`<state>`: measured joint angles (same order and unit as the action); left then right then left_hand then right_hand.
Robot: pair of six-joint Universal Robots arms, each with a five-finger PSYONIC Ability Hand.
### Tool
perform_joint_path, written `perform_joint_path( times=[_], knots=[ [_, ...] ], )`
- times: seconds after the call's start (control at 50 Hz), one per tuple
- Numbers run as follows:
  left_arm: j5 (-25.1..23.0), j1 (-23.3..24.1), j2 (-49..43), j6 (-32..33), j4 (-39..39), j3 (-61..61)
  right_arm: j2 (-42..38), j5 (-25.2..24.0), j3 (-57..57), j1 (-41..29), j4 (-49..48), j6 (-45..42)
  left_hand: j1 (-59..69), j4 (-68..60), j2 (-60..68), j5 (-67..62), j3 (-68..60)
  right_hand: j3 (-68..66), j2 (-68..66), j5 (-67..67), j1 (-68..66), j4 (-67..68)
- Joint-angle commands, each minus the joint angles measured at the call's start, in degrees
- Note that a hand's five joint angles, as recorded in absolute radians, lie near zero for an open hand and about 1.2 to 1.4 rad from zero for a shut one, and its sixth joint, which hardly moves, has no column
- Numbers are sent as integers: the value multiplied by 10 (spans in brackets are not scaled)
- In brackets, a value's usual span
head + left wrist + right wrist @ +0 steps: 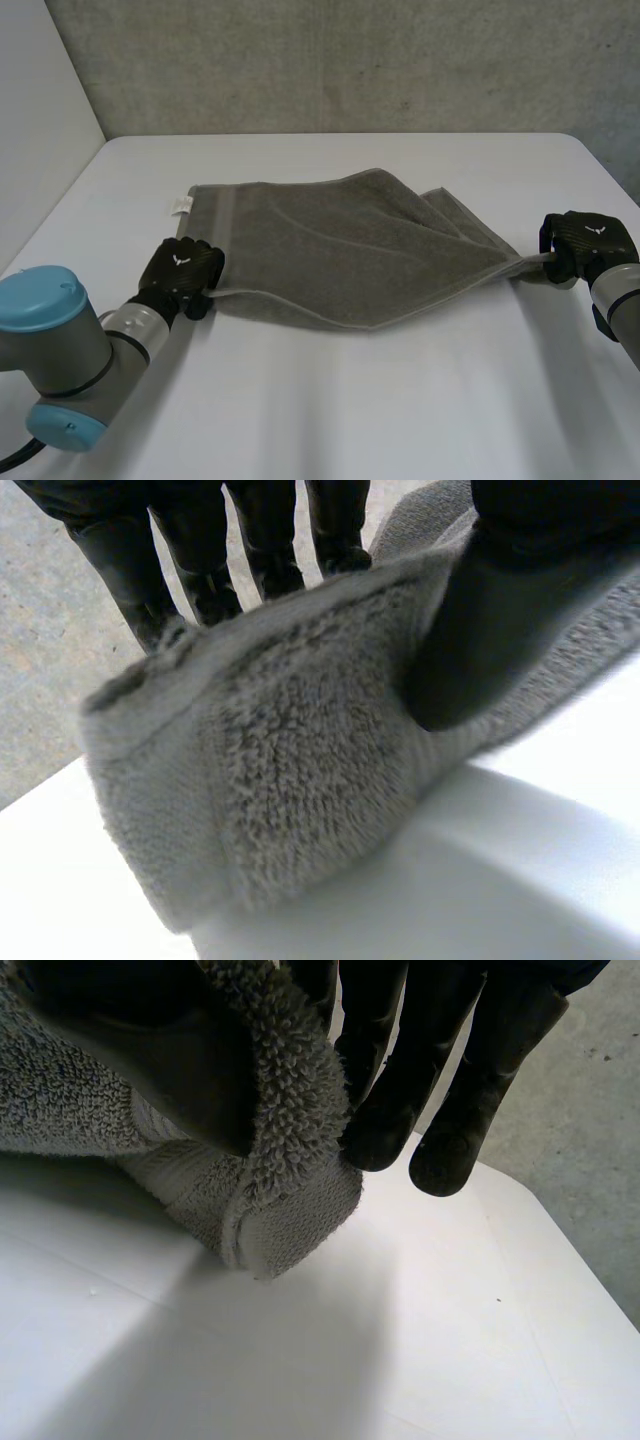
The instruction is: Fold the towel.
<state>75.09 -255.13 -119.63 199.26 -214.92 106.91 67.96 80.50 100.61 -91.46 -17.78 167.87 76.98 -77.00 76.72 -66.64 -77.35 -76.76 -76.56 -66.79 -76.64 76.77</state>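
Observation:
A grey towel lies across the middle of the white table, stretched between both hands, with a white label at its far left corner. My left hand pinches the towel's near left corner; in the left wrist view the thumb presses the terry cloth against the fingers behind it. My right hand grips the towel's right corner, lifted slightly off the table. In the right wrist view the fingers and thumb close round the bunched corner.
A grey wall stands behind the table's far edge. Bare tabletop lies in front of the towel and at both sides. The table's right far corner is rounded.

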Motion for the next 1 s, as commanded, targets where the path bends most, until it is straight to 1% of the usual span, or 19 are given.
perform_joint_path(
  times=[0.02,0.08,0.12,0.14,0.18,0.24,0.28,0.3,0.38,0.5,0.54,0.6,0.62,0.72,0.78,0.82,0.94,0.98,1.0],
  knots=[
    [1,2,35,0,14,21,8,-5,2,-4,-1,-5,30,-30,33,-34,-26,-32,-34,-32,-34,32],
    [-6,0,63,-1,11,43,16,-11,0,-8,2,-7,30,-30,33,-34,-26,-32,-34,-32,-34,32],
    [-6,-5,96,-1,8,61,52,-33,1,-20,12,-24,30,-30,33,-34,-26,-32,-34,-32,-34,32],
    [-6,-5,96,-1,8,61,52,-33,1,-20,12,-25,30,-30,33,-34,-26,-32,-34,-32,-34,32],
    [-6,-6,118,-2,9,69,95,-60,-1,-22,34,-56,30,-30,33,-34,-26,-32,-34,-32,-34,32],
    [-4,-12,157,-4,15,86,112,-71,-6,-22,52,-76,30,-30,33,-34,-26,-32,-34,-32,-34,32],
    [-4,-32,198,-9,16,102,139,-88,-19,-14,101,-121,30,-30,33,-34,-26,-32,-34,-32,-34,32],
    [-4,-32,198,-9,16,102,139,-88,-19,-14,101,-121,30,-30,33,-34,-26,-32,-34,-32,-34,32],
    [-5,-68,266,-26,30,120,172,-99,-51,-14,190,-178,30,-30,33,-34,-26,-32,-34,-32,-34,32],
    [-6,-77,324,-67,70,118,211,-110,-96,-14,294,-219,30,-30,33,-34,-26,-32,-34,-32,-34,32],
    [-8,-78,363,-96,91,116,221,-111,-107,-14,316,-230,30,-30,33,-34,-26,-32,-34,-32,-34,32],
    [-8,-78,388,-109,98,117,234,-111,-125,-14,349,-262,30,-30,33,-34,-26,-32,-34,-32,-34,32],
    [-8,-78,388,-109,98,117,234,-111,-125,-14,349,-262,30,-30,33,-34,-26,-32,-34,-32,-34,32],
    [-8,-78,400,-111,103,124,238,-111,-131,-13,415,-353,30,-30,33,-34,-26,-32,-34,-32,-34,32],
    [-10,-78,400,-111,109,133,238,-112,-130,-14,434,-376,30,-30,33,-34,-26,-32,-34,-32,-34,32],
    [-18,-80,398,-111,108,138,235,-112,-129,-14,472,-415,30,-30,33,-34,-26,-32,-34,-32,-34,32],
    [-31,-99,389,-111,101,131,220,-112,-135,-5,500,-449,30,-30,33,-34,-26,-32,-34,-32,-34,32],
    [-38,-112,354,-111,94,113,174,-115,-153,-7,489,-446,30,-30,33,-34,-26,-32,-34,-32,-34,32],
    [-38,-112,353,-111,94,113,174,-115,-154,-7,489,-446,30,-30,33,-34,-26,-32,-34,-32,-34,32]
  ],
)
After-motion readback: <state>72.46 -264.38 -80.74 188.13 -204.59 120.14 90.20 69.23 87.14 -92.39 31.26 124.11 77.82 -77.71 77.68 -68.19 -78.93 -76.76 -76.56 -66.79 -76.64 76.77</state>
